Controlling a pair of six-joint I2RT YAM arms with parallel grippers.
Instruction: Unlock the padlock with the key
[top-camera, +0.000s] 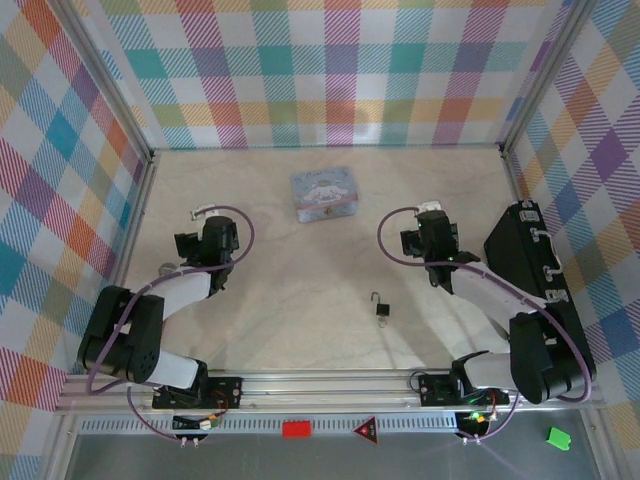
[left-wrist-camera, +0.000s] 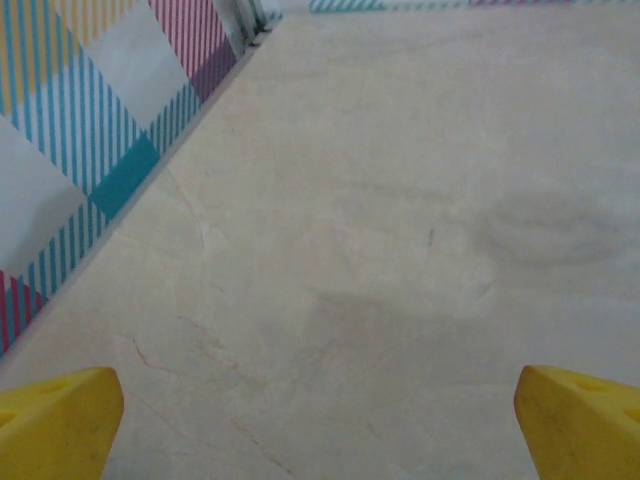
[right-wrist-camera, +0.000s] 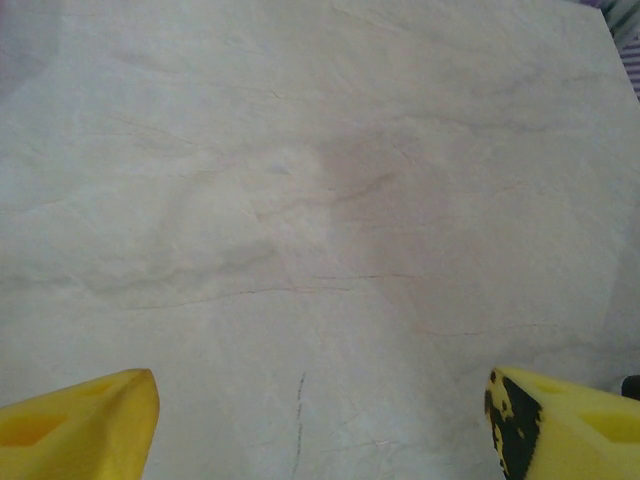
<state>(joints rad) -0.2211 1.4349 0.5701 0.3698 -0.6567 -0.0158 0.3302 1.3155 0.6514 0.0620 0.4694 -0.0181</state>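
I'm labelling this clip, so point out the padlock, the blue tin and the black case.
padlock (top-camera: 383, 312), top view, on its dark body.
blue tin (top-camera: 326, 192), top view, middle of its lid.
black case (top-camera: 522, 255), top view, on its broad side.

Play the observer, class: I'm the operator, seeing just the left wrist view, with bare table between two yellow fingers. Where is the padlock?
Observer: The padlock lies on the table, toward the front edge, a little right of centre.
Operator: Is anything holding it?
Observer: No. The right gripper is open over bare table, well apart from it.
Operator: What else is out there?
Observer: A blue tin sits toward the back, beyond the padlock.
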